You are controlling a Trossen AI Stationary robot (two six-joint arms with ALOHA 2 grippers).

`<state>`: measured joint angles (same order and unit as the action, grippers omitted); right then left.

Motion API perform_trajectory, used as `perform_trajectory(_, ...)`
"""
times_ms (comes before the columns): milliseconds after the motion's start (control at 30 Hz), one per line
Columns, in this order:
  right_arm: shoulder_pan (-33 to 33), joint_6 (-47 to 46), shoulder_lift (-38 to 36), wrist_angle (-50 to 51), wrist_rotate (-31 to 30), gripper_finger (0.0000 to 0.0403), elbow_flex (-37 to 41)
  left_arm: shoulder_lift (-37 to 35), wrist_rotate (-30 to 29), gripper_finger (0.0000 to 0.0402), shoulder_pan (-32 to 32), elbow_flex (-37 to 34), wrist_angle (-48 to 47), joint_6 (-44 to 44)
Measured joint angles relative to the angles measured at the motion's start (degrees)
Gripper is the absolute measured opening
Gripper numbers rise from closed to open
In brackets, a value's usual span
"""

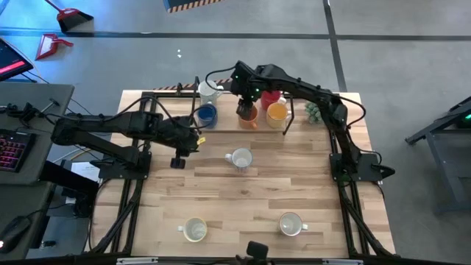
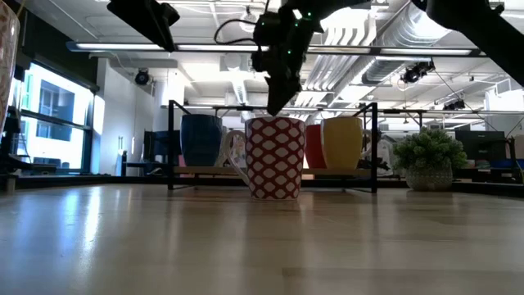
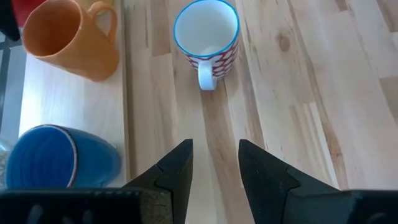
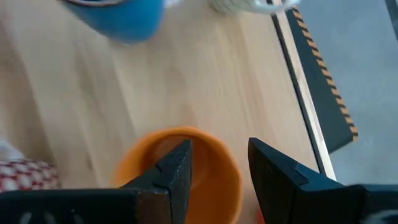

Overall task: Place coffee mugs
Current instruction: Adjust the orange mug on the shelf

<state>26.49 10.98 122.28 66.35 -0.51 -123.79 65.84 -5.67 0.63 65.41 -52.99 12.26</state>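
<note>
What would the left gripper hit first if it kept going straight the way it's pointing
Probably the red-and-white patterned mug: it sits ahead of the open left gripper, roughly in line with the gap between its fingers, with only bare table between. Depth is uncertain.

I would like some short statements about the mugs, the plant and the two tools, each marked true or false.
1. The blue mug stands on the raised shelf at the table's far side. True.
2. The right tool hangs over the darker orange mug. True.
3. The left tool holds the red-patterned mug. False: its fingers are apart and empty, and the mug stands apart from it.
4. The potted plant stands at the table's near edge. False: it stands at the far side, beside the yellow-orange mug.
</note>
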Motion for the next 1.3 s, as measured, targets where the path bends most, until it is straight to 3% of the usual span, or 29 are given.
perform_trajectory(333, 1.93, 0.41, 0.55, 5.03, 1.45, 0.0133, 0.0, 0.0, 0.01, 0.012, 0.67, 0.0, -0.27, 0.07)
perform_trajectory(1300, 3.86, -0.88, 4.94, 5.4, 3.24, 0.0133, 0.0, 0.0, -0.18, 0.012, 0.62, 0.0, -0.91, -0.14)
